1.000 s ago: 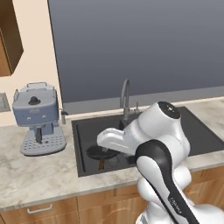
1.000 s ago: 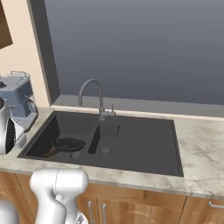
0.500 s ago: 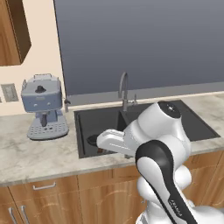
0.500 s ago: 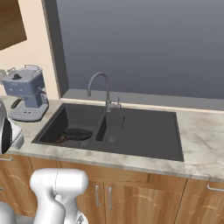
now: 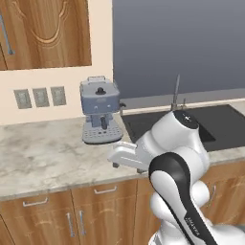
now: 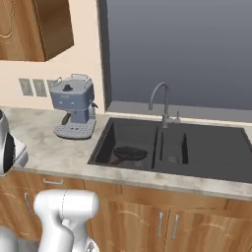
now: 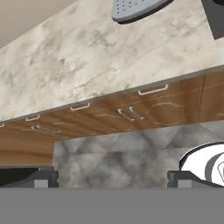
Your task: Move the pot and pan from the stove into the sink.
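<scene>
Right base view takes in the marble counter [image 6: 59,152], running left to right over wooden cabinet doors [image 6: 142,219], with the dark recessed sink [image 6: 197,157] set into it below a grey window panel. The curved faucet [image 6: 160,101] rises at the back edge of the sink, about midway along it. Inside the left basin lies the pan [image 6: 129,153], shallow and dark, resting on the basin floor near the front wall. On the counter left of the sink stands a blue-grey espresso machine [image 6: 74,106], close to the basin, with wall outlets [image 6: 25,87] behind it and a wooden upper cabinet [image 6: 34,29] above. From the left base view the same machine [image 5: 99,115] sits just beside the sink's left rim [image 5: 129,122], and the white arm [image 5: 177,162] fills the foreground. The hand view looks at the counter edge, drawer handles and grey floor tiles [image 7: 122,157]; the tool [image 7: 111,179] has its fingertips [image 7: 43,178] spread wide apart, holding nothing.
</scene>
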